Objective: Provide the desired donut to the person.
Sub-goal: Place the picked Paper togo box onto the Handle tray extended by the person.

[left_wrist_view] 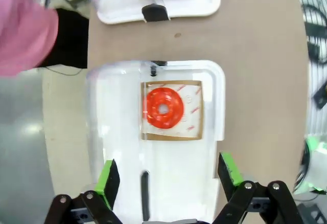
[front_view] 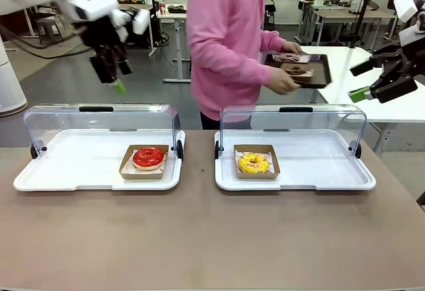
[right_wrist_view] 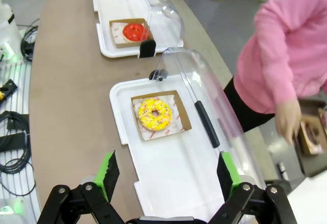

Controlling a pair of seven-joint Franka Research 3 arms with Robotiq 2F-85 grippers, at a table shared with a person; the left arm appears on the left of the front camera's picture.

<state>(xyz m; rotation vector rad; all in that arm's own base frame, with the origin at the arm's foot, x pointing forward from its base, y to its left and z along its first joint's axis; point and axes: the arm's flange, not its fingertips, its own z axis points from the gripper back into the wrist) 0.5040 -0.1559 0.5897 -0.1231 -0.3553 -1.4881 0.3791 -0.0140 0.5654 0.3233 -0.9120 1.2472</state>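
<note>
My left gripper (left_wrist_view: 168,175) hangs spread over the red donut (left_wrist_view: 164,108). My right gripper (right_wrist_view: 168,175), also spread, hangs to the right of the yellow donut (right_wrist_view: 155,113). Person (front_view: 226,38) stands beyond, holding a tray (front_view: 319,72).

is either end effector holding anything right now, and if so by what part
Nothing is held. The left end effector is open above the red donut, and the right end effector is open to the right of the yellow donut. Both donuts sit in their paper trays.

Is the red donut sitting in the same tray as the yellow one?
No. In the front view the red donut lies in the left tray, and the yellow donut lies in the separate right tray.
</note>
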